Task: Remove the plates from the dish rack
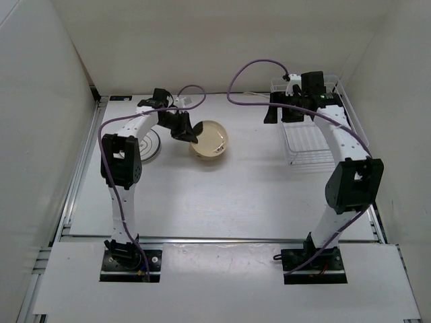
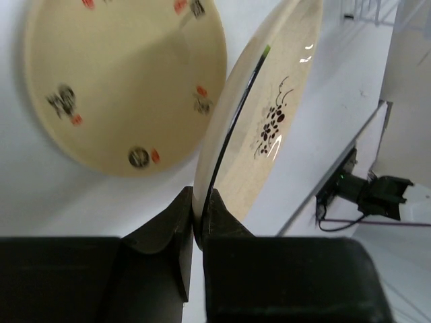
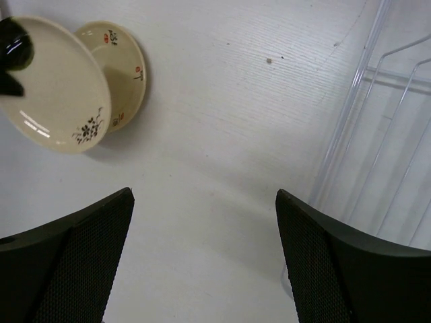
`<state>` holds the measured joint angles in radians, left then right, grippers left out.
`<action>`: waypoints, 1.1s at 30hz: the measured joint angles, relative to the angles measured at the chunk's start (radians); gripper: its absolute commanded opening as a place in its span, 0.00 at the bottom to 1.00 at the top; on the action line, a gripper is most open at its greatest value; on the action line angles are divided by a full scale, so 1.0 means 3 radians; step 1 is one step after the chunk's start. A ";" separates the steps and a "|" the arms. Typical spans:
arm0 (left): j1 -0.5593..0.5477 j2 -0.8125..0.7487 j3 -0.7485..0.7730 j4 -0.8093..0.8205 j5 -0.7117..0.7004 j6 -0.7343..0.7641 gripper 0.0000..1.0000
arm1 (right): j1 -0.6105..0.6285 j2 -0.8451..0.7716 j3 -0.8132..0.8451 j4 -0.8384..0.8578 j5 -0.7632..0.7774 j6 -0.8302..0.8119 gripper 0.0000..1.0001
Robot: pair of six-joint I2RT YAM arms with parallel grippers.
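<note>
My left gripper [image 1: 183,129] [image 2: 200,202] is shut on the rim of a cream plate [image 2: 269,121] [image 3: 54,87] with a dark flower motif. It holds that plate tilted just above a second cream plate [image 2: 128,81] [image 3: 124,60] that lies flat on the table mid-back. A pale plate [image 1: 152,145] with dark rings lies on the table left of them, partly hidden by the left arm. The white wire dish rack [image 1: 306,151] [image 3: 377,121] stands at the back right. My right gripper [image 1: 281,114] [image 3: 202,195] hangs open by the rack's left side, with only bare table between its fingers.
White walls enclose the table on the left, back and right. A purple cable [image 1: 249,67] loops above the back of the table between the arms. The rack's far end is hidden by the right arm.
</note>
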<state>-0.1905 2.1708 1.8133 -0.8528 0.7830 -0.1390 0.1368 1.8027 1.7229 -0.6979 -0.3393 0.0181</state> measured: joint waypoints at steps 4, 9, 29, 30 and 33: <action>0.0036 0.0276 0.0460 -0.0010 -0.0048 0.0053 0.10 | -0.0009 -0.0247 -0.0136 -0.0009 -0.0025 -0.0009 0.91; 0.0084 0.0444 0.0626 -0.0017 -0.0065 0.0116 0.10 | -0.0019 -0.0423 -0.0228 -0.0001 -0.0081 0.0005 0.91; 0.0098 0.0821 0.0585 -0.0131 -0.0051 0.0203 0.79 | -0.0019 -0.0468 -0.0340 -0.0006 -0.0258 0.0094 0.91; 0.0098 0.0821 0.0585 -0.0139 -0.0010 0.0187 0.82 | -0.0019 -0.0468 -0.0341 -0.0008 -0.0267 0.0094 0.91; 0.0089 0.0793 0.0593 -0.0149 -0.0005 0.0179 0.87 | -0.0019 -0.0468 -0.0342 -0.0004 -0.0287 0.0108 0.93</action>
<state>-0.1638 2.4088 1.9911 -0.8974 0.7815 -0.0853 0.1310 1.6623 1.6203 -0.6991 -0.4255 0.0505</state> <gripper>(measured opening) 0.843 0.911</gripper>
